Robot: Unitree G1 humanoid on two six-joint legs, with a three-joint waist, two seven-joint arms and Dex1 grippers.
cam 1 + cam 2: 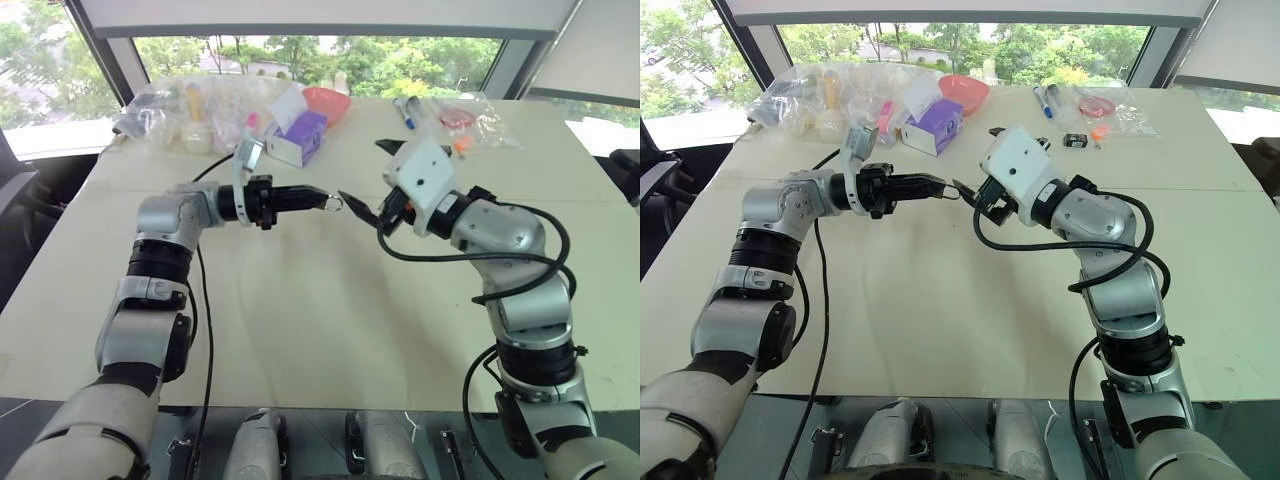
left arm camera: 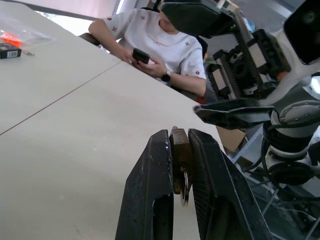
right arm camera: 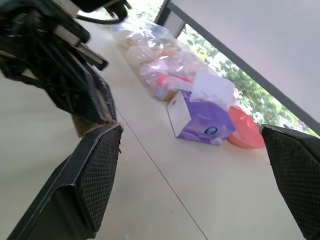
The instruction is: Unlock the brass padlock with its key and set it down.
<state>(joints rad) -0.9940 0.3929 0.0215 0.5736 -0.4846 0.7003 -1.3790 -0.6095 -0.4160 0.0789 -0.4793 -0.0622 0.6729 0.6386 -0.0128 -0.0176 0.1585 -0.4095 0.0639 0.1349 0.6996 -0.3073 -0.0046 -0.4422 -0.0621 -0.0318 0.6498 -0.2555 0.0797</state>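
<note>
The brass padlock point(image 2: 180, 155) is pinched between the two black fingers of my left gripper point(image 1: 322, 200), which is held level above the table and points toward the right gripper. A thin silvery ring point(image 1: 335, 203) sticks out past those fingertips; I cannot tell whether it is the key's ring or the shackle. A silvery piece point(image 2: 185, 187) hangs beside the brass body. My right gripper point(image 1: 372, 178) faces it a short way off, wide open, with nothing between its fingers point(image 3: 90, 180).
The pale table point(image 1: 300, 320) carries clutter along its far edge: a purple tissue box point(image 1: 297, 138), a red bowl point(image 1: 327, 103), clear bags of items point(image 1: 185, 110), markers point(image 1: 405, 112) and a small black-and-white object point(image 1: 1074, 141). A seated person point(image 2: 155, 40) holds a phone beyond the table.
</note>
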